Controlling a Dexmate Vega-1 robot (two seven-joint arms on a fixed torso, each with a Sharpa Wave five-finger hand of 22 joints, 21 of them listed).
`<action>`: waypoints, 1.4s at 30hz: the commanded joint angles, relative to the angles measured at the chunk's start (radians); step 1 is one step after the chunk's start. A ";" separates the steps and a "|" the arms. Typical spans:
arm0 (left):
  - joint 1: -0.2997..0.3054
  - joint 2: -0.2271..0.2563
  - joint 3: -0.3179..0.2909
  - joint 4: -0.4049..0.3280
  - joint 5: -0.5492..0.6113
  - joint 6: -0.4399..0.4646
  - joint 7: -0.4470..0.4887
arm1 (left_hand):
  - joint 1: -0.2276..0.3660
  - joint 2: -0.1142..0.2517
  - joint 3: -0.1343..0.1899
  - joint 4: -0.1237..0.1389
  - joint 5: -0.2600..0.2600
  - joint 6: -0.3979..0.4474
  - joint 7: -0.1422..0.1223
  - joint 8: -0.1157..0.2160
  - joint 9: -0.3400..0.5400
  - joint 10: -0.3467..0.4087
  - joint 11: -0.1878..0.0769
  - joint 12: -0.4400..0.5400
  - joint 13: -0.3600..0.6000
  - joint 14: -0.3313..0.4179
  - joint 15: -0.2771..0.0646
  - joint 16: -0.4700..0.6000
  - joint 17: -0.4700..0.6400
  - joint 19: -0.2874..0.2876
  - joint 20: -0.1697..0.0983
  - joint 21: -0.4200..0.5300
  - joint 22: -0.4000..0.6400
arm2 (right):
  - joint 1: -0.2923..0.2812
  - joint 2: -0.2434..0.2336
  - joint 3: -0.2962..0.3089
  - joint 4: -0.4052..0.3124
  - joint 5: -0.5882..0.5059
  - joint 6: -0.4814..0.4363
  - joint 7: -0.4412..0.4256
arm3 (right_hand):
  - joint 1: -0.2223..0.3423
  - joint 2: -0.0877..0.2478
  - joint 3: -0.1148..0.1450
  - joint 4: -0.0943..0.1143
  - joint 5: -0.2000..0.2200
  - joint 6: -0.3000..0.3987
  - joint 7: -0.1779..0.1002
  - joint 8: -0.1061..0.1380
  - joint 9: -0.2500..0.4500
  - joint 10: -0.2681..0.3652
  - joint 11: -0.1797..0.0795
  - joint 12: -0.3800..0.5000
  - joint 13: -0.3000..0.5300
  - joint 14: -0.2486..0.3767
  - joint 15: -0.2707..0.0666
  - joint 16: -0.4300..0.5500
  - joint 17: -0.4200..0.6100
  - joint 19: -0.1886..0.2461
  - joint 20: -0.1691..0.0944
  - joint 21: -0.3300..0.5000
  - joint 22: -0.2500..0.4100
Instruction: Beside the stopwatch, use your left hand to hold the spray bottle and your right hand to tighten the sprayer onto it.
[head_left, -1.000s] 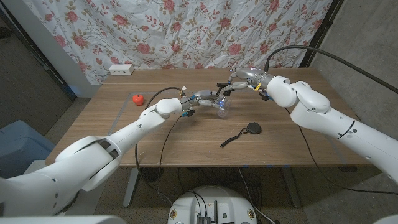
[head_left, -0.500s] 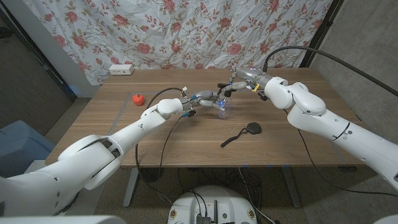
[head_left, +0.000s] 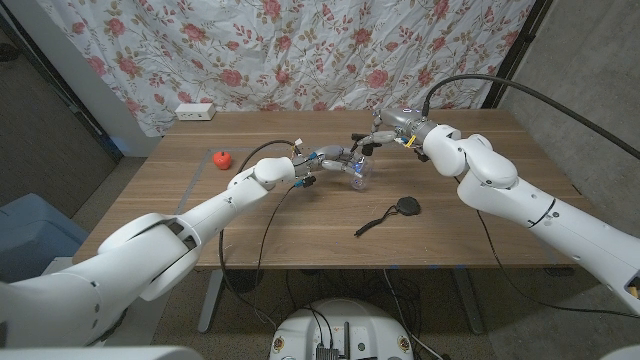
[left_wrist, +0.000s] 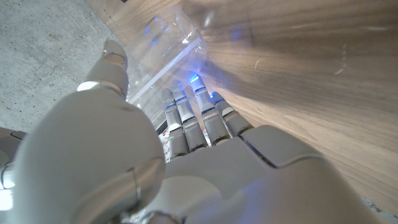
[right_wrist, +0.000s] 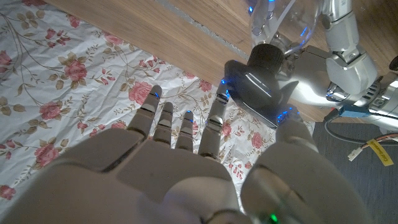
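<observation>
Over at the far left of the table (head_left: 250, 215) sits a small red object (head_left: 221, 158). Mid-table, the left hand (head_left: 330, 160) grips the clear bottle (head_left: 359, 175), fingers (left_wrist: 186, 118) wrapped round it, holding it upright. Above it the right hand (head_left: 382, 135) reaches for the dark sprayer (right_wrist: 261, 87) on the bottle's neck, thumb touching it, the other fingers spread; whether it truly grips I cannot tell. Nearer and to the right lies the black stopwatch (head_left: 407, 207), close beside the bottle.

Right arm (head_left: 500, 190) shifted slightly left; right hand (head_left: 385, 130) nudged closer over sprayer (head_left: 360, 148).
</observation>
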 joint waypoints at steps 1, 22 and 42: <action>-0.003 0.000 0.005 -0.002 0.007 -0.003 0.001 | 0.051 0.075 0.005 0.006 0.007 0.060 -0.015 0.118 0.020 0.060 -0.049 0.001 0.005 0.008 -0.135 -0.005 0.003 0.007 -0.092 0.001 0.005 | -0.010 0.017 -0.007 -0.001 -0.038 -0.033 -0.020 | 0.021 0.002 0.004 -0.008 -0.003 0.050 -0.002 0.026 0.001 0.040 -0.001 0.012 0.004 0.020 -0.007 0.007 0.002 0.016 -0.008 0.002 0.003; 0.020 0.027 0.002 -0.062 0.016 0.012 0.011 | 0.054 0.082 0.006 0.004 0.008 0.074 -0.010 0.131 0.015 0.064 -0.049 -0.001 0.012 0.007 -0.132 -0.012 0.000 0.007 -0.091 0.001 0.005 | -0.033 0.037 -0.012 -0.023 -0.091 -0.069 -0.048 | 0.064 0.004 0.009 -0.007 -0.006 0.203 -0.021 0.101 -0.003 0.155 -0.015 0.019 0.004 0.078 -0.062 0.021 0.000 0.075 -0.055 0.005 0.003; 0.026 0.032 0.005 -0.081 0.020 0.027 0.007 | 0.052 0.087 0.006 0.005 0.008 0.086 -0.012 0.143 0.011 0.073 -0.048 -0.001 0.018 0.012 -0.133 -0.014 0.000 0.006 -0.091 0.000 0.005 | -0.056 0.066 -0.013 -0.014 -0.128 -0.106 -0.095 | 0.102 0.019 0.015 -0.005 -0.003 0.346 -0.031 0.160 -0.025 0.252 -0.044 0.021 0.003 0.132 -0.101 0.036 0.000 0.120 -0.086 0.003 0.003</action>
